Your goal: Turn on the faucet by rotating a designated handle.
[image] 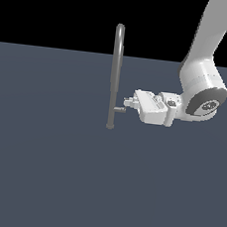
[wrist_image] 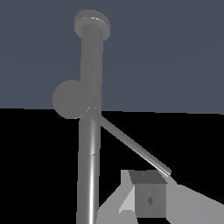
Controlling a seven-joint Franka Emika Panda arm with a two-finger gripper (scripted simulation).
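While no writing shows anywhere, the white gripper (image: 127, 103) sits beside the small grey metal L-shaped handle (image: 119, 108) on the tall, arched grey faucet (image: 115, 76); its opening cannot be judged.

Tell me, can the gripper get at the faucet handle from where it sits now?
Probably yes. The gripper is level with the handle, right beside it on the exterior view's right, with nothing between. In the wrist view the handle's thin rod ends at a fingertip; actual contact is unclear.

Handle (wrist_image: 131, 143) rod tip at end effector (wrist_image: 151, 199) finger.
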